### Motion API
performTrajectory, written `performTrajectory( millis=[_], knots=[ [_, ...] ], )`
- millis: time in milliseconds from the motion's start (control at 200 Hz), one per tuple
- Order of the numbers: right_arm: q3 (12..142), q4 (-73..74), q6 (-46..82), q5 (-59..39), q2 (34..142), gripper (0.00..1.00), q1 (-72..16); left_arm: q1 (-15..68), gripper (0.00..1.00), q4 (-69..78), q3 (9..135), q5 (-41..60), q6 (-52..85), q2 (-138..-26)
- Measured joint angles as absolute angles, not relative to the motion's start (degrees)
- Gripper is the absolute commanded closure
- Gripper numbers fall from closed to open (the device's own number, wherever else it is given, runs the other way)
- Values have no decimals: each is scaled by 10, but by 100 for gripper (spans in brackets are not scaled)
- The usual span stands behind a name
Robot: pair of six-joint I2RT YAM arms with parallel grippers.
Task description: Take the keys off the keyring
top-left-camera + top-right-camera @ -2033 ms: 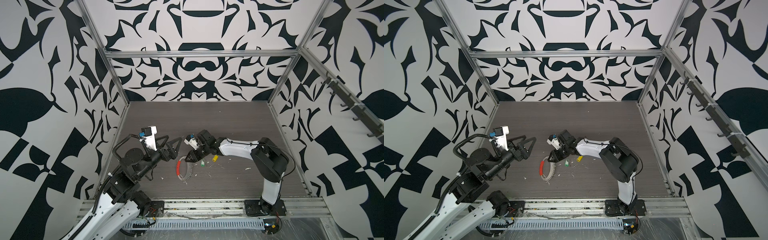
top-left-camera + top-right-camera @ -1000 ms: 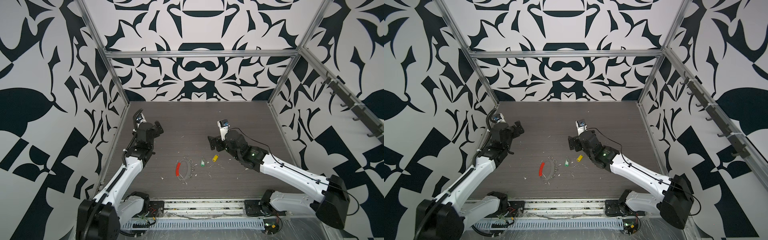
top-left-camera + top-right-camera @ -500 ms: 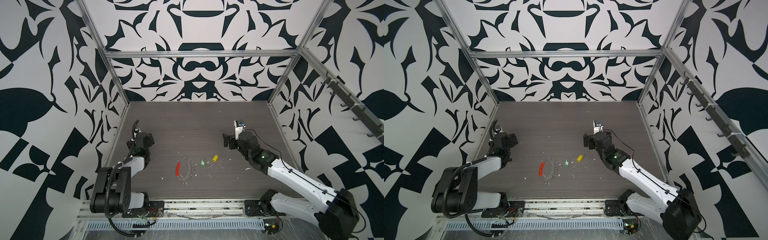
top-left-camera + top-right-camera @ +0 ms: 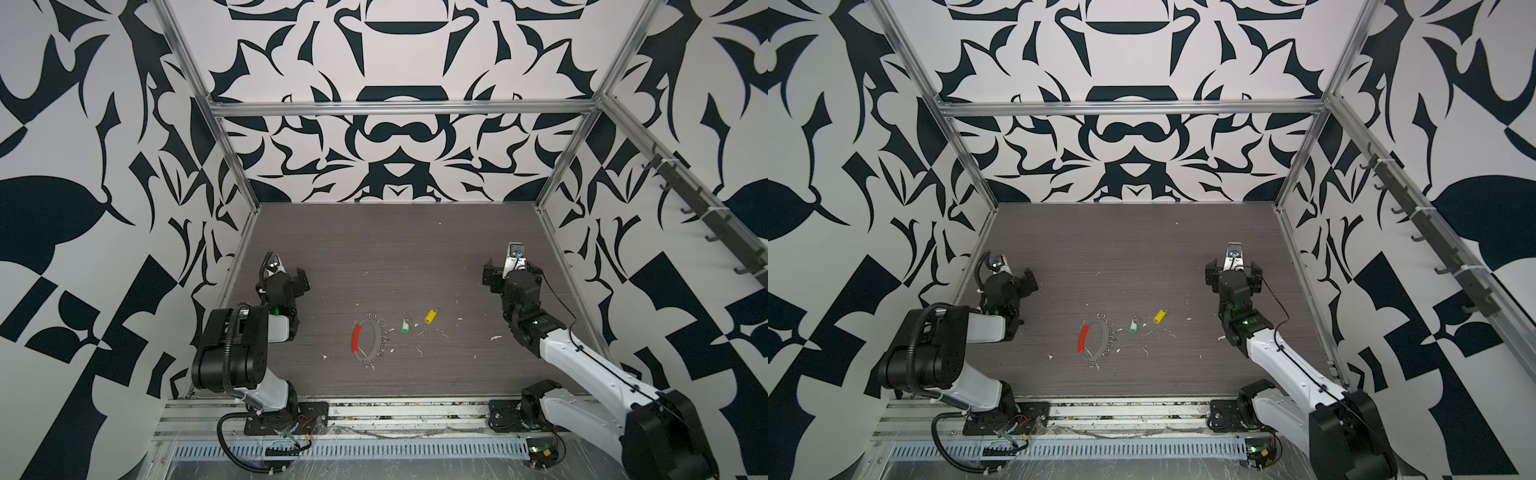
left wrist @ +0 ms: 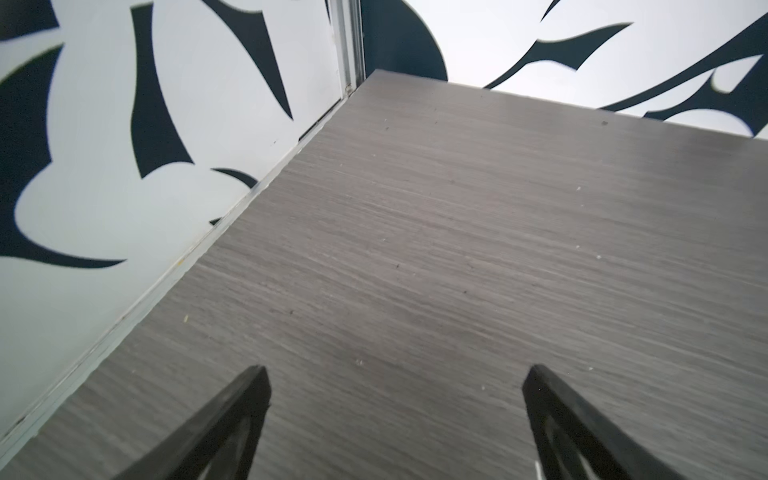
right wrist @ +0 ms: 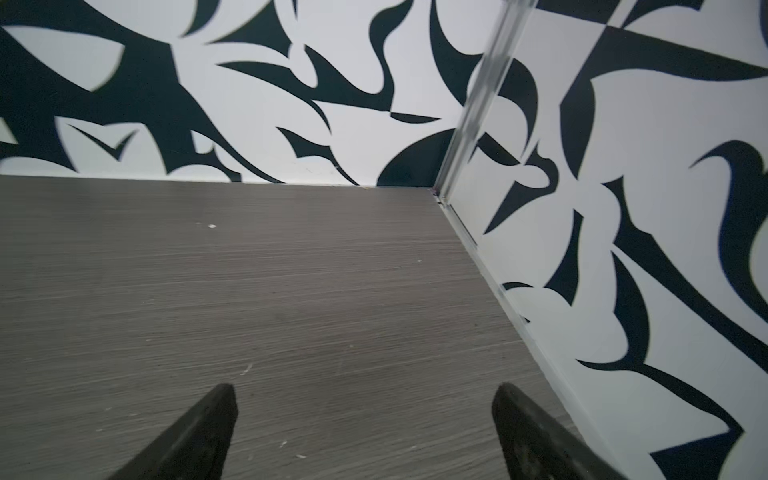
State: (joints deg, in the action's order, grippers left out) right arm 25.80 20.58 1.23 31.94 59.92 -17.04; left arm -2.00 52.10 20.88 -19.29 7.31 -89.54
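Nearest the front edge of the desk (image 4: 395,249), a little left of its middle: keyring (image 4: 377,344), flat on the surface, with red sleeve (image 4: 356,337) along the arc toward the left edge and small silver rings (image 4: 377,320) strung along the far and right-hand arcs. Just beyond, toward the right edge and apart from the hoop: green key (image 4: 404,325), close beside the rings, then yellow key (image 4: 431,316), a little farther right and back; both lying loose on the wood in both top views. Scattered around all of these: white flecks (image 4: 495,337). Farther back, near the left edge: left gripper (image 5: 397,374), jaws spread wide with nothing between them, only bare wood grain ahead in the left wrist view, aimed at the far left corner. About level with it, near the right edge: right gripper (image 4: 511,272), jaws equally wide and empty, aimed at the far right corner. Both grippers well apart from keyring and keys.
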Motion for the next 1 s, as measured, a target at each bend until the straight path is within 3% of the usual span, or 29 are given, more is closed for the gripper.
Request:
performTrajectory(
  millis=[270,470,1000],
  knots=[
    [209,343,17,237,778,0,-65,-20,1,538,208,-186,75,-895],
    [194,463,25,179,889,0,-44,-20,1,539,208,-185,74,-895],
    [191,516,26,150,897,0,-44,-20,1,539,208,-185,74,-895]
  ],
)
